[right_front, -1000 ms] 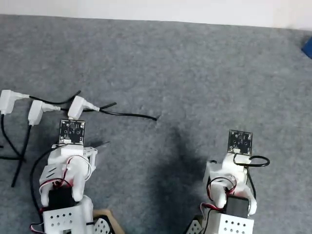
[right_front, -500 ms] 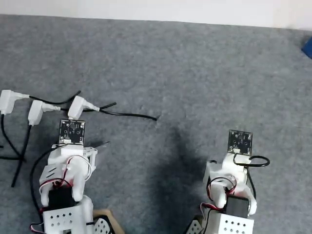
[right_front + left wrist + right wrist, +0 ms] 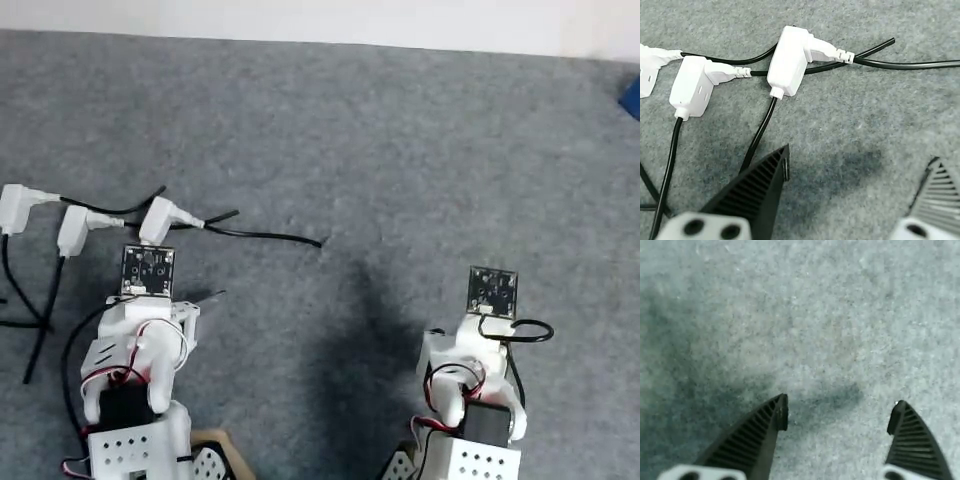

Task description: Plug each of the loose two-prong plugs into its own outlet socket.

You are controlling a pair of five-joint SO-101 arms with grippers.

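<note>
**A:** So, from the high view, what sits on the counter [image 3: 400, 140]?

**B:** It has a grey, felt-like nap all over. Three boxy white plug blocks lie in a row just ahead of the left arm [image 3: 140, 340]. The nearest block [image 3: 160, 220] is right in front of its wrist, the middle block [image 3: 73, 230] is beside that, and the outer block [image 3: 15, 207] is farther out to the side. Thin black cords [image 3: 265, 237] trail from them. The right arm [image 3: 475, 380] stands well apart from all of this. A blue corner [image 3: 632, 97] pokes in at the counter's edge.

**A:** And the left wrist view?

**B:** The left claw [image 3: 860, 156] is released, its dark ribbed wedge fingers spread wide over bare nap and grasping nothing. Beyond the fingertips the nearest block [image 3: 787, 62] lies tilted. It is smooth plastic, with a ribbed white sleeve at one corner and a black cord leaving the other end. The middle block [image 3: 690, 87] lies beside it without touching and has small dark marks on its face.

**A:** The right wrist view?

**B:** The right claw [image 3: 840, 402] is likewise released, its ribbed fingers apart over the fuzzy grey counter, with a soft shadow ahead of them.
</note>
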